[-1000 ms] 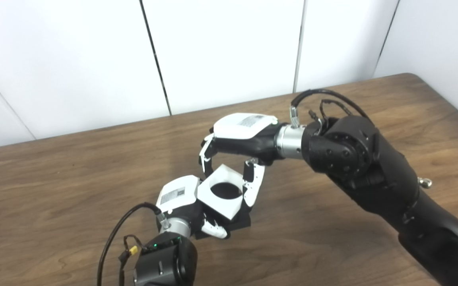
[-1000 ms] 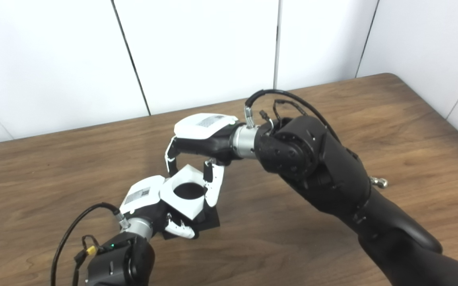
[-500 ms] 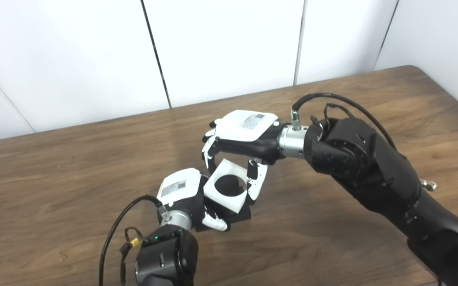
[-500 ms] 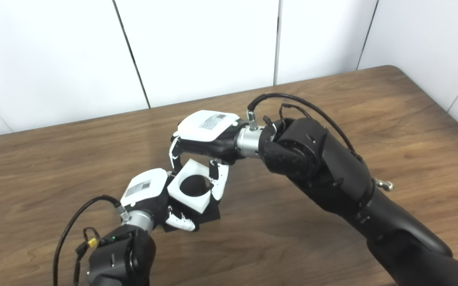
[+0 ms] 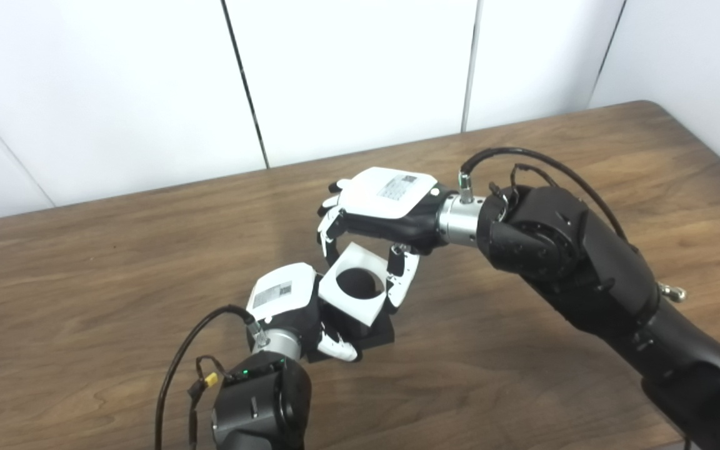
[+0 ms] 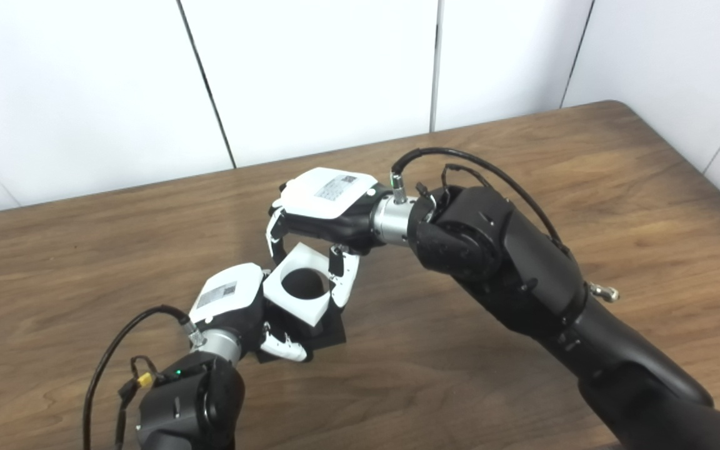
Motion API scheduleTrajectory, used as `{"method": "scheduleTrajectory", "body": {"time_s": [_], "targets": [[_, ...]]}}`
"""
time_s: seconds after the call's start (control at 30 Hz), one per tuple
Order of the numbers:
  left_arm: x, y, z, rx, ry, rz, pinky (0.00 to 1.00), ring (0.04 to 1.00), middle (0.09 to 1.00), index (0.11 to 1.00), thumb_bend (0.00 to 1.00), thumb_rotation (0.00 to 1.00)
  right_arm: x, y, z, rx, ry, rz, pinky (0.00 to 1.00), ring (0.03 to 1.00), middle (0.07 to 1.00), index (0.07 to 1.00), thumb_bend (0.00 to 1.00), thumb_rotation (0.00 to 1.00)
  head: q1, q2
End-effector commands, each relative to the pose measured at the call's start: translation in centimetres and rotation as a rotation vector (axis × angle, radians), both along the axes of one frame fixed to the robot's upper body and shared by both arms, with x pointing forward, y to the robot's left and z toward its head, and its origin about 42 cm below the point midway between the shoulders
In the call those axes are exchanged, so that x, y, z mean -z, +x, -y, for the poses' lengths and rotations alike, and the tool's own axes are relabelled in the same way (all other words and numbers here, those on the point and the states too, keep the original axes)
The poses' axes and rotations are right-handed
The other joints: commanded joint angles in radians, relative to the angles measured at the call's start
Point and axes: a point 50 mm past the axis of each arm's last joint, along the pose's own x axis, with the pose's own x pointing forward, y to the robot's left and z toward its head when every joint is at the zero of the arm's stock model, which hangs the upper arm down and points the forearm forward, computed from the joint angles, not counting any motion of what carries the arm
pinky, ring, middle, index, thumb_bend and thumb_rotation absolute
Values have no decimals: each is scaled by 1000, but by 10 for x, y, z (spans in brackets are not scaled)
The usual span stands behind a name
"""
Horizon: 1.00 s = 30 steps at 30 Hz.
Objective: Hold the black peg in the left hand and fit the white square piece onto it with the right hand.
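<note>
My left hand (image 5: 291,306) grips the black peg piece, whose square black base (image 5: 377,334) shows under the fingers just above the wooden table (image 5: 85,262). The white square piece (image 5: 355,290), with a round hole through its middle, sits over the peg and tilts a little. My right hand (image 5: 377,215) comes in from the right and pinches the white piece between fingers on its far left corner and thumb on its right side. The peg's shaft is hidden inside the hole, which looks dark.
White wall panels (image 5: 347,75) stand right behind the table's far edge. The table's right corner (image 5: 647,109) is rounded. A black cable (image 5: 179,362) loops off my left wrist, and another arcs over my right wrist (image 5: 522,156).
The camera tilted a little, shifting the whole picture. My right hand turned its back more toward me and held the white piece over the peg, no closer to the black base.
</note>
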Motion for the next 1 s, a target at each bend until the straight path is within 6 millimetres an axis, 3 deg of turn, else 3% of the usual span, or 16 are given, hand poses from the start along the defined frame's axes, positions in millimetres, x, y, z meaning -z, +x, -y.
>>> {"method": "scheduleTrajectory", "body": {"time_s": [0.0, 0.27, 0.57, 0.97], "targets": [[-1, -2, 8, 27, -38, -34, 1000, 1000, 891, 496, 509, 60, 1, 2, 0, -29, -35, 25, 1000, 896, 785, 483, 524, 136, 4, 2], [-4, -2, 7, 28, -83, -39, 1000, 998, 866, 488, 512, 56, 12, 10, 3, -119, -20, 69, 1000, 881, 777, 483, 524, 134, 10, 10], [-6, 0, 12, 41, -63, -41, 1000, 976, 856, 488, 511, 60, 20, 6, -5, -250, -23, 62, 1000, 897, 778, 483, 524, 134, 18, 11], [-6, -1, 14, 39, -85, -54, 1000, 984, 878, 489, 513, 58, 8, -1, -13, -399, -68, 173, 1000, 870, 740, 483, 524, 137, 20, 18]]}}
